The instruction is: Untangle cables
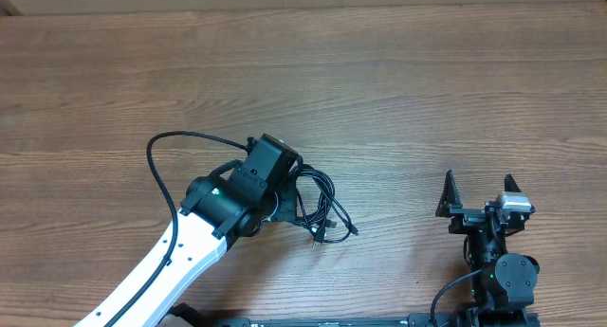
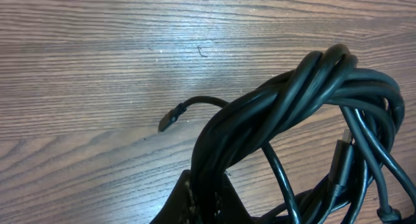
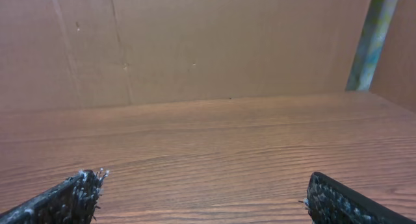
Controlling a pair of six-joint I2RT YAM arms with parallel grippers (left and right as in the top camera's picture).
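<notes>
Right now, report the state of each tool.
Left tool: closed on the cables.
Right tool: open, holding nothing.

One tangled bundle of cables (image 1: 321,206) and two arms (image 1: 180,246) (image 1: 498,261).

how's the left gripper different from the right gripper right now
The left gripper looks closed on the cables; the right gripper is wide open and holds nothing. The left gripper sits at the tangle; the right gripper is apart from it, over bare table. Both have black fingers.
</notes>
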